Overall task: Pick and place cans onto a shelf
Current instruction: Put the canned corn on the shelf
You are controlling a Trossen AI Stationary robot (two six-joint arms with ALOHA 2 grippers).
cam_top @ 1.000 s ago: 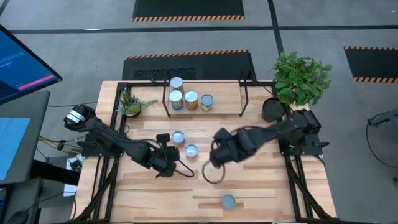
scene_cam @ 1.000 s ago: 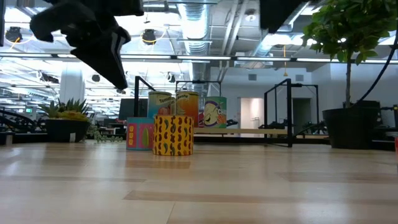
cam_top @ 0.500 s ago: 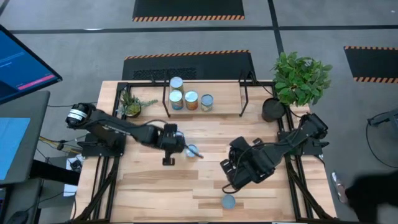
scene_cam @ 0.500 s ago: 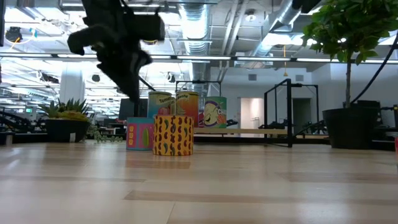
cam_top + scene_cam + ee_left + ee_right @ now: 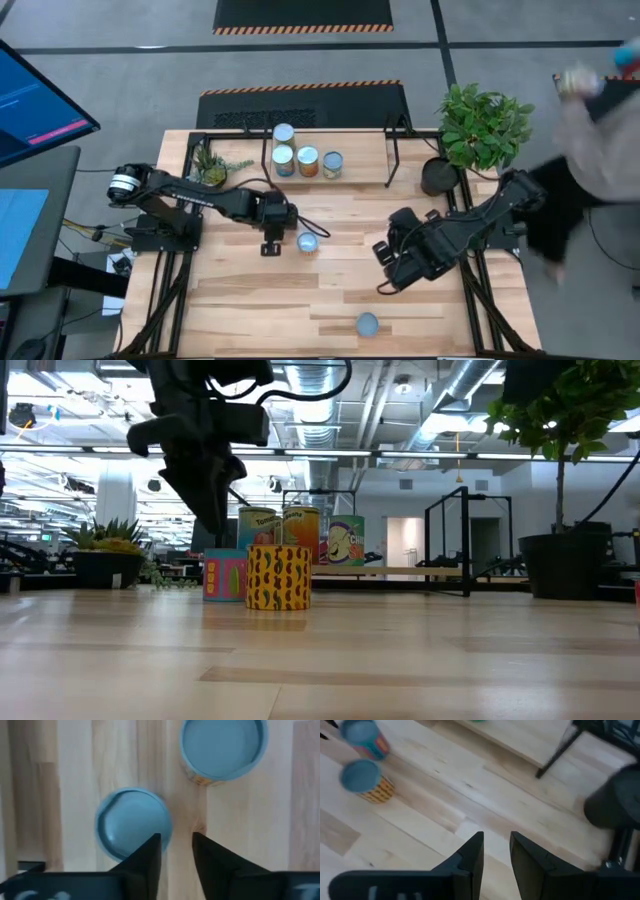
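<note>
Several cans stand on the shelf (image 5: 350,150) at the table's far side, seen in the low view as a row (image 5: 300,525). On the table stand a pink-labelled can (image 5: 225,575), a yellow-labelled can (image 5: 307,241) and a lone can (image 5: 367,323) near the front edge. My left gripper (image 5: 176,845) hangs open above the table and points down. Its fingers are beside the pink can's pale-blue top (image 5: 132,822) and touch nothing; in the high view it (image 5: 280,217) covers that can. My right gripper (image 5: 496,850) is open and empty, right of centre (image 5: 390,270).
A dark plant pot (image 5: 437,176) with a leafy plant (image 5: 485,125) stands at the far right corner, and a small plant (image 5: 210,166) sits left of the shelf. A person (image 5: 600,130) stands beyond the table's right edge. Bare planks lie between the two arms.
My left gripper has gone from the table's middle toward the far edge, ending over the pink can. My right gripper has drawn away from the centre toward the table's right edge. A person has come into view at the right. The cans have stayed put.
</note>
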